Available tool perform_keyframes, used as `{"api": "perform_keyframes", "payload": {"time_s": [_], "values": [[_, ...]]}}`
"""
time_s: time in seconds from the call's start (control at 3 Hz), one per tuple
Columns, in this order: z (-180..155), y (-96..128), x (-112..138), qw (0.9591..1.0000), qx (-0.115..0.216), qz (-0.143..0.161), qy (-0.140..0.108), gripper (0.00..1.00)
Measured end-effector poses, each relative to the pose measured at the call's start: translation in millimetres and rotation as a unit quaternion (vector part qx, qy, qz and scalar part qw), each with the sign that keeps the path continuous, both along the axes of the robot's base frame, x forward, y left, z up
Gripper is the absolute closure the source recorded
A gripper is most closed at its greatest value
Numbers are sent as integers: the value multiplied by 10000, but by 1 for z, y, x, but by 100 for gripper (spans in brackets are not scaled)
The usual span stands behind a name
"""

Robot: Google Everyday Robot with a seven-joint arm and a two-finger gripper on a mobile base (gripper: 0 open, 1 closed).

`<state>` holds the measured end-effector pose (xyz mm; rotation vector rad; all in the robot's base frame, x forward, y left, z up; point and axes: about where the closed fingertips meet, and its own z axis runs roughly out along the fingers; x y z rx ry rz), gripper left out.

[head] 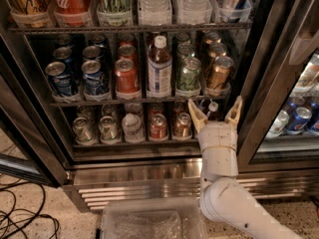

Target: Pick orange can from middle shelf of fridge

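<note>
1. the fridge (149, 169) stands open, with a steel frame, a dark inside and a ribbed grille (139, 190) along its base.
2. the middle shelf (99, 102) carries rows of drinks in clear trays: from the left, two rows of blue cans (59, 77), a row led by a red can (127, 77), a white-capped bottle (159, 66), a row led by a green can (189, 74), and the orange row at the far right.
3. the orange can (218, 73) stands upright at the front of that rightmost row, just beside the green can, with more cans of its colour lined up behind it.
4. the claw (214, 116) is below the front edge of the middle shelf, under the orange can and not touching it, pointing up and into the fridge.
5. its two tan fingers (196, 117) are spread wide apart and grip nothing; a small capped bottle (213, 108) on the bottom shelf shows in the gap between them.
6. the white arm (219, 158) rises to the claw from the lower right corner.
7. the bottom shelf holds mostly silver and red cans (108, 128).
8. a clear plastic bin (149, 223) sits on the floor in front of the grille, and black cables (25, 218) lie at the lower left.
</note>
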<state>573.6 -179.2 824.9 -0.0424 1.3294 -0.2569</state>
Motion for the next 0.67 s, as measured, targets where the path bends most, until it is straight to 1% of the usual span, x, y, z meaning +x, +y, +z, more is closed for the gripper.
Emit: {"api": "perform_keyframes", "payload": {"time_s": [0.33,0.67], "values": [[-3,-16,3,9986,421,-300,-144,22],[-3,-37,8,9944,1017,-245,-143,32]]}}
